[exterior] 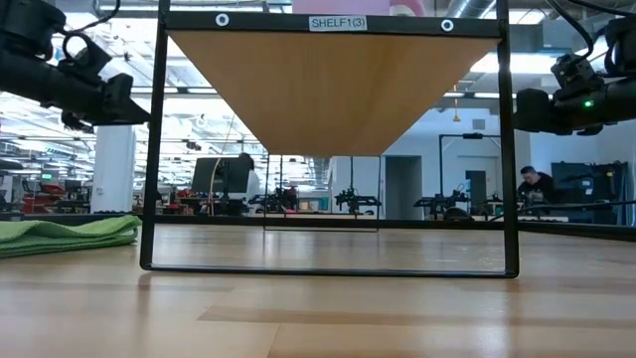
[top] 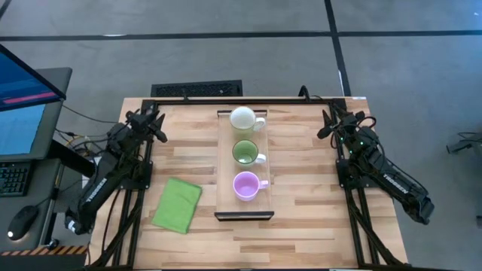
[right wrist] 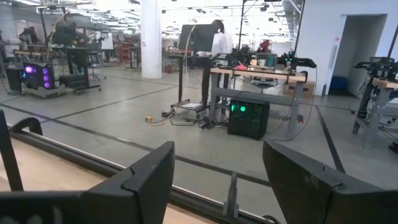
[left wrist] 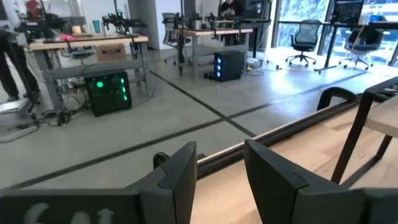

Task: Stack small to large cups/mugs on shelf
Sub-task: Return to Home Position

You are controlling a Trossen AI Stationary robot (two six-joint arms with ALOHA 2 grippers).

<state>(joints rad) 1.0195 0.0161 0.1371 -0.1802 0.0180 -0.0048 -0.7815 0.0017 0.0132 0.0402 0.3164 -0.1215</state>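
Wooden slats form the wide tabletop (top: 316,196); at its middle the long light-wood shelf (top: 245,208) bears a round white mug (top: 242,118), light green mug (top: 244,152) and light purple mug (top: 245,185) in a row, not touching. The left gripper (top: 153,119) and right gripper (top: 331,120) hover either side, jaws open, empty; a careless swing could, I reckon, clip the shelf and topple them.

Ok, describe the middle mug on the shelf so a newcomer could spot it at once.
From above, find the long narrow shelf down the middle of the wooden table. Three mugs stand along it in a row. Yours is the light green mug, between the white mug and the light purple mug.
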